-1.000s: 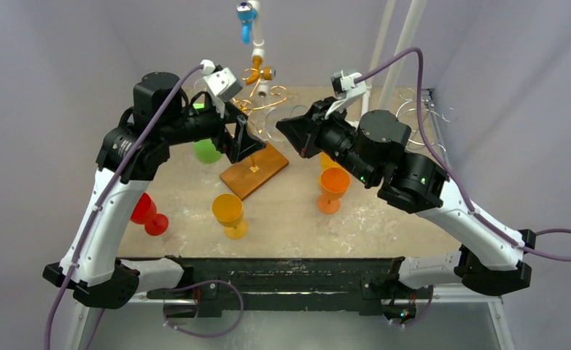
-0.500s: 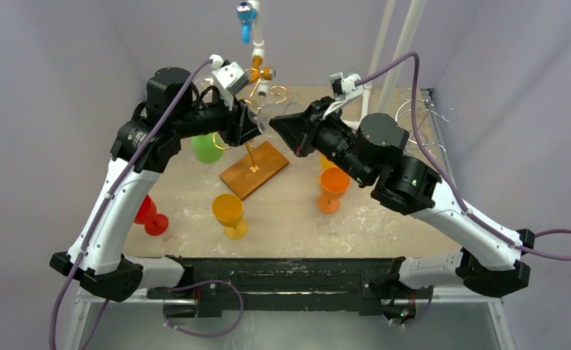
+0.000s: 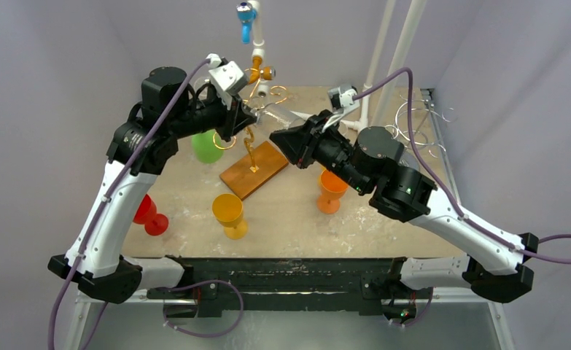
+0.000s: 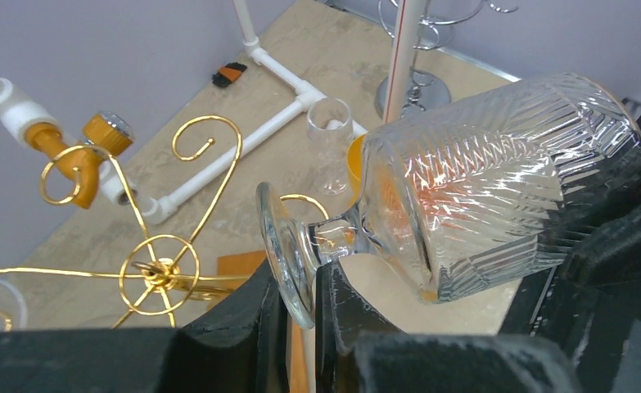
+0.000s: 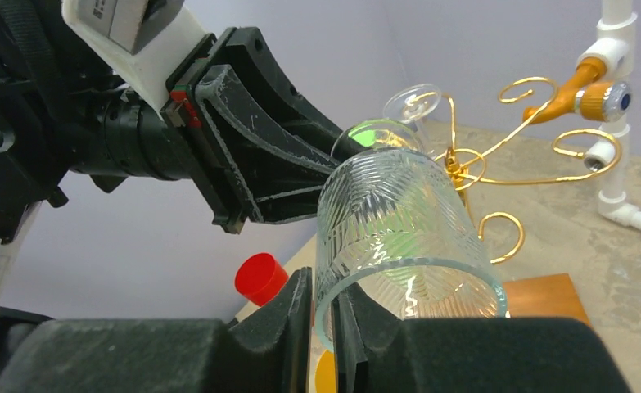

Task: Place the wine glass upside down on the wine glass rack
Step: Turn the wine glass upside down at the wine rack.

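Observation:
A clear cut-glass wine glass (image 3: pixel 273 119) lies on its side in the air between both arms, above the rack. The rack is a gold wire tree (image 4: pixel 160 266) on a wooden base (image 3: pixel 254 169). My left gripper (image 4: pixel 300 274) is shut on the rim of the glass's foot (image 4: pixel 288 254). The bowl (image 4: pixel 497 180) points at the right arm. My right gripper (image 5: pixel 323 286) straddles the bowl's rim wall (image 5: pixel 399 221), jaws slightly apart with a sliver of gap. In the top view the left gripper (image 3: pixel 251 118) and right gripper (image 3: pixel 278 135) nearly meet.
Green (image 3: pixel 207 148), red (image 3: pixel 147 213), yellow (image 3: pixel 228 213) and orange (image 3: pixel 332 188) goblets stand around the base. A white pipe stand with orange fittings (image 3: pixel 257 69) rises behind. A small clear glass (image 4: pixel 329 139) and a silver wire rack (image 3: pixel 413 117) are at the back right.
My left arm moved slightly to the glass and shut on its foot. The right gripper's jaws loosened a little on the rim.

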`<action>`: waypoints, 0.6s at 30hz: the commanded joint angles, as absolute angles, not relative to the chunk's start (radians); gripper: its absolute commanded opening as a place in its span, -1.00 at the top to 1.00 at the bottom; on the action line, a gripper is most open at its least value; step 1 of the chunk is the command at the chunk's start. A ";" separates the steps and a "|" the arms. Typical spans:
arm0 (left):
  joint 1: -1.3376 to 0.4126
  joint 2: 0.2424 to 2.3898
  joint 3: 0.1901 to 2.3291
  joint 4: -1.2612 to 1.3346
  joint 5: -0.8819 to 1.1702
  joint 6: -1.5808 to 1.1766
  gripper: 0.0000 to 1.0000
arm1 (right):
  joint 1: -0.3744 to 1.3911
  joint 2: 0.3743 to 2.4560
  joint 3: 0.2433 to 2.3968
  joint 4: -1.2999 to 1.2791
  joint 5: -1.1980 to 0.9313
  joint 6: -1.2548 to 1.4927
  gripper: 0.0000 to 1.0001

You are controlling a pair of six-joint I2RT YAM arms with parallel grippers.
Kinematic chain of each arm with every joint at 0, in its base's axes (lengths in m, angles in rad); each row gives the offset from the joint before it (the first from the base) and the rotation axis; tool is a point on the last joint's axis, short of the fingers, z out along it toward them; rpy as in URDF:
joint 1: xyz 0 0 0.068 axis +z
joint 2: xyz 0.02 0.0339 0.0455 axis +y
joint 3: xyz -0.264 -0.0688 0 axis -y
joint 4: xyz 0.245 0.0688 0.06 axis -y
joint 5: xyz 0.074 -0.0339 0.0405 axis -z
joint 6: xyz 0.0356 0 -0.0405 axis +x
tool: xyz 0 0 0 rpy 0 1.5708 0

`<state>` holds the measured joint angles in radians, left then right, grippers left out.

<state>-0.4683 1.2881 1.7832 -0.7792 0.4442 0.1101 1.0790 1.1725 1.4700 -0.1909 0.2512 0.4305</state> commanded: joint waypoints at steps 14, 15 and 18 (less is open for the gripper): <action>-0.469 1.239 1.815 -0.695 0.272 0.455 1.00 | 1.088 1.133 1.473 -0.307 0.147 0.555 -0.47; -0.469 1.236 1.815 -0.692 0.272 0.472 1.00 | 1.088 1.130 1.481 -0.339 0.156 0.554 -0.50; -0.469 1.228 1.818 -0.679 0.275 0.524 1.00 | 1.086 1.120 1.507 -0.433 0.181 0.549 -0.58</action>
<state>-0.4717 1.2778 1.7832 -0.7895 0.2943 0.4324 1.0817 1.1553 1.4387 -0.3035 0.1631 0.5423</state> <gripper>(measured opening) 0.126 0.768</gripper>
